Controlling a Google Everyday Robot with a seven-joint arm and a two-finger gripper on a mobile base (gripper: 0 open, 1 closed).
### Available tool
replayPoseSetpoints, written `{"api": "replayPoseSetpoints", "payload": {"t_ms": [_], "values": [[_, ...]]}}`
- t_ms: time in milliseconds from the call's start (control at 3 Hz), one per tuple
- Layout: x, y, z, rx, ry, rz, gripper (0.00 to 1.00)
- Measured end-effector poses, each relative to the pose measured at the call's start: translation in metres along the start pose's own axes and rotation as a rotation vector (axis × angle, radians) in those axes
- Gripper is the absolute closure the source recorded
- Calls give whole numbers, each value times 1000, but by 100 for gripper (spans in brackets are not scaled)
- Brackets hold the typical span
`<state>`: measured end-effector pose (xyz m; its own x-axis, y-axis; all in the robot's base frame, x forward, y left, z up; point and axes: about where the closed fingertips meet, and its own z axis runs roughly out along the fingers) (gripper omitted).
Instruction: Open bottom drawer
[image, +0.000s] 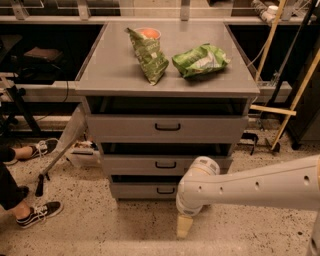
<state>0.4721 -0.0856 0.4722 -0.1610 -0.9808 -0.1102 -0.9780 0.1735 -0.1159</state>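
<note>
While the bottom drawer (142, 190) looks shut, the gripper (184, 226) hangs just in front of its right half, lower down and pointing at the floor.

Camera view: the bottom drawer is the lowest of 3 grey fronts, under the middle drawer (130, 164) and the top drawer (125, 127). Its black handle (165, 190), 1 of 3, lies horizontal at its centre. That bar sits up and left of the gripper, further back. The 1 arm (250, 187) comes in from the drawer's right, its joint covering the drawer's right end. Whether the gripper is open or closed cannot be told. The coming move likely needs a rise and a leftward reach to the bar, then a straight pull outward. Above the drawer, the tabletop (115, 70) carries 2 green bags (201, 61) and 1 cup (148, 33). 2 sneakers (37, 212) stand well left of the drawer.
</note>
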Motion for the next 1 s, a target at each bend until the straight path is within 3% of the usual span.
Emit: {"api": "replayPoseSetpoints", "payload": {"t_ms": [333, 667, 1000], "values": [[28, -31, -19, 161, -98, -105, 0], [37, -47, -58, 302, -97, -248, 0], [37, -53, -69, 331, -82, -272, 0]]}}
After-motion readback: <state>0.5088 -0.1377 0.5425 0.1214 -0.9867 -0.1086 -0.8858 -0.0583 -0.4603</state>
